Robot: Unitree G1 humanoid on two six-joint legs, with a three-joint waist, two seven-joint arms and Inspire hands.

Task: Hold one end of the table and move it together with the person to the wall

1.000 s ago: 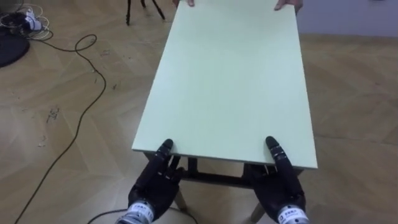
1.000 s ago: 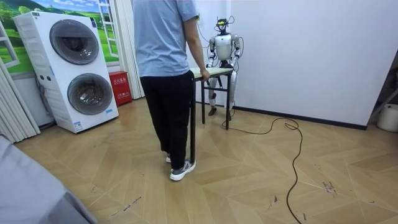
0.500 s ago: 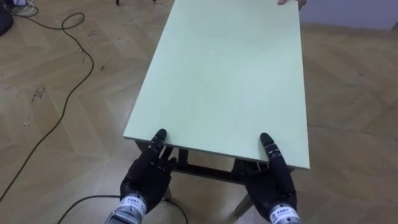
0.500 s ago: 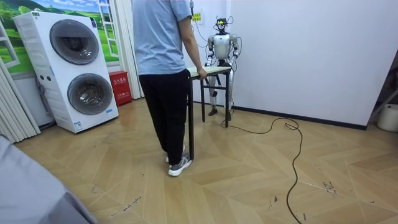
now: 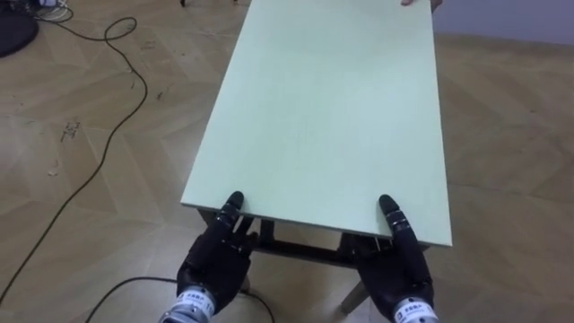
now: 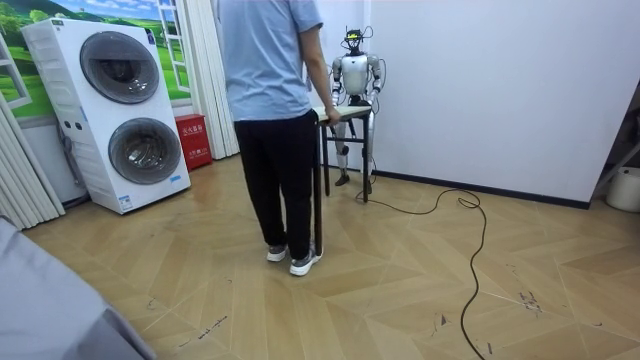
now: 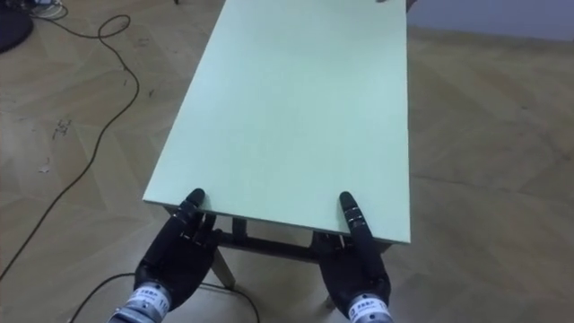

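A pale green table top (image 5: 323, 117) stretches away from me on dark legs. My left hand (image 5: 218, 256) and right hand (image 5: 397, 265) grip its near edge, thumbs lying on top and fingers going underneath. At the far end a person's hand (image 5: 417, 4) holds the opposite edge. In the room view the person (image 6: 270, 100) stands with their back to the camera, one hand (image 6: 327, 117) on the table (image 6: 340, 113), while I stand at the other end by the white wall.
A black cable (image 5: 108, 117) snakes over the wooden floor to my left. The room view has stacked washing machines (image 6: 120, 110), a red box (image 6: 192, 140), a long cable (image 6: 470, 240) and a white bucket (image 6: 625, 188) at the room view's right.
The person has stepped towards the room view's right, and the table's end by them has shifted that way. My eye views have shifted; both hands keep their grip on the edge.
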